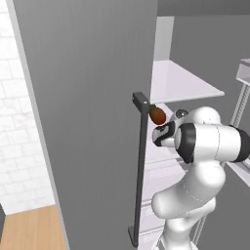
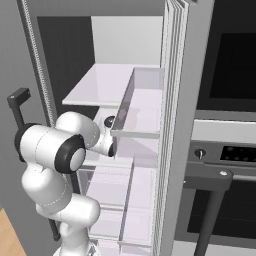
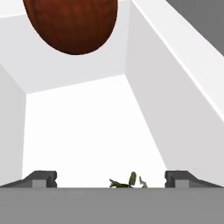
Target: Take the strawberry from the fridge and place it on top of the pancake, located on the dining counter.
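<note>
Jaws spread wide inside the open fridge (image 2: 175, 125), gripper (image 3: 111, 178) straddles green leaves low in the hand view, possibly the strawberry's, beside an orange-brown fruit (image 1: 157, 115); next, judging, close and lift.

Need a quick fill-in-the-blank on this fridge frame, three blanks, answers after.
1. The fridge door with the dark bar handle stands ____.
2. In the hand view, the gripper has its fingertips spread wide, so it is ____.
3. The orange-brown fruit sits on a white ____ inside the fridge.

Missing words: open; open; shelf
</note>
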